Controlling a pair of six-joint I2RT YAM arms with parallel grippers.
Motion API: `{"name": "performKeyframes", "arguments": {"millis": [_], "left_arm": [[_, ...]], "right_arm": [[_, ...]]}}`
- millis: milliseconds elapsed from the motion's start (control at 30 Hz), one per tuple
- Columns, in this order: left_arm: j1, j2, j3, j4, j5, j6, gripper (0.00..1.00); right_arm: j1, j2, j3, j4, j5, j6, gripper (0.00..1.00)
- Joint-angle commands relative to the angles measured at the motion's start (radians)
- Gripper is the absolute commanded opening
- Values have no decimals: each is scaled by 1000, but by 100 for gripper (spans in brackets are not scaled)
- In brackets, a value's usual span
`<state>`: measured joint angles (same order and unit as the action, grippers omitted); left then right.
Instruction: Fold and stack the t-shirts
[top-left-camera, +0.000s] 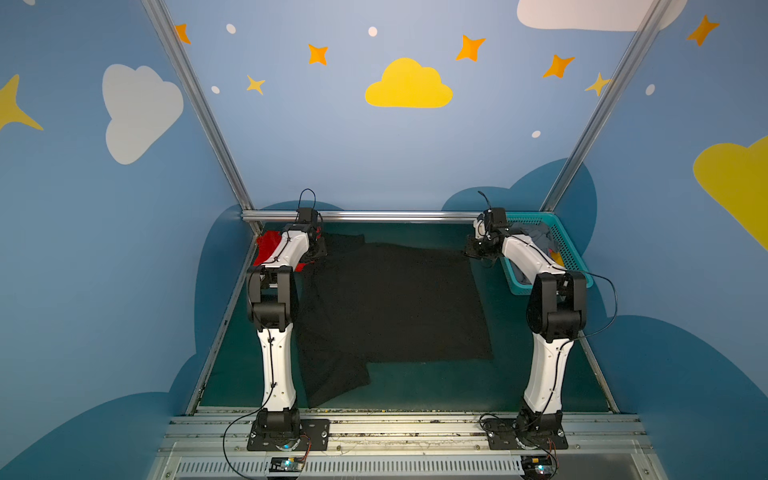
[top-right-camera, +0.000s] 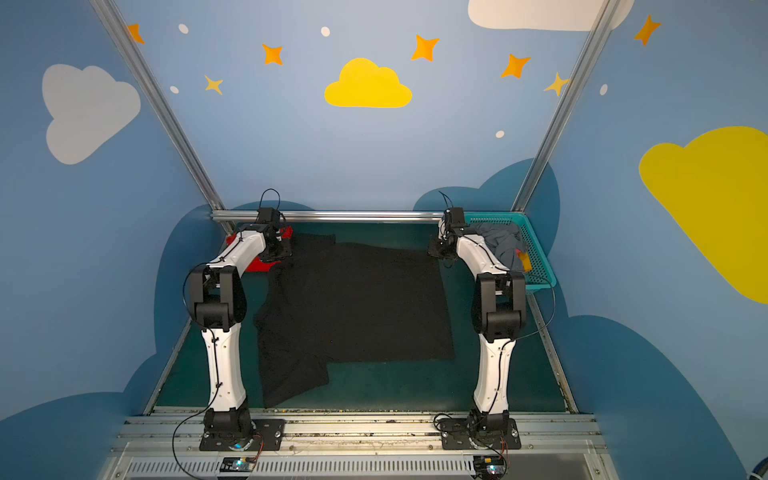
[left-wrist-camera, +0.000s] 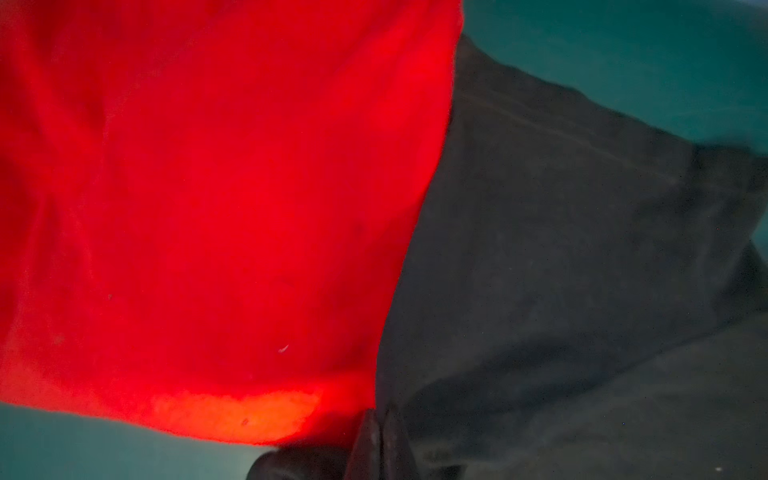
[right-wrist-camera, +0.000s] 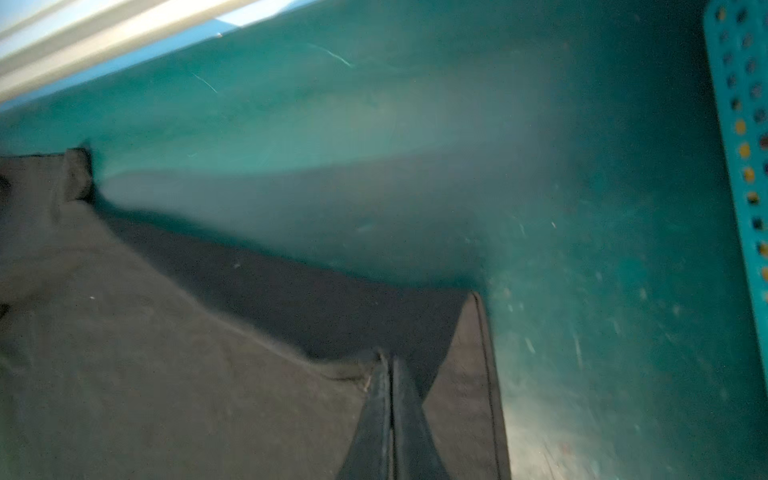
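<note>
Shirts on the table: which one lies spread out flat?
The black t-shirt, spread across the middle of the green mat; the red t-shirt sits compact in the far left corner.

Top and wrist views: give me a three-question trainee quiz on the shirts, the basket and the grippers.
1. True or false: the red t-shirt lies on the table, outside the teal basket.
2. Pick one. The right gripper is shut on: A the black t-shirt; B the basket's rim; C nothing.
3. Fill in: the basket stands at the table's far ___ corner.
Key: 1 true; 2 A; 3 right.
</note>
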<state>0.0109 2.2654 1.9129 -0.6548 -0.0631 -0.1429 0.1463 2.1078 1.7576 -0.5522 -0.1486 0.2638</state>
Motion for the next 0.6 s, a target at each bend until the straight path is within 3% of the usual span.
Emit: {"name": "performKeyframes", "arguments": {"millis": [0,567], "left_arm": [[15,-78,-64,78,-23,-25,5],[21,-218,-313,147,-80,-39,7]], "right_arm": [[-11,-66,-48,6,31,-13,0],[-33,-90,-179,-30,70,-13,0]]}}
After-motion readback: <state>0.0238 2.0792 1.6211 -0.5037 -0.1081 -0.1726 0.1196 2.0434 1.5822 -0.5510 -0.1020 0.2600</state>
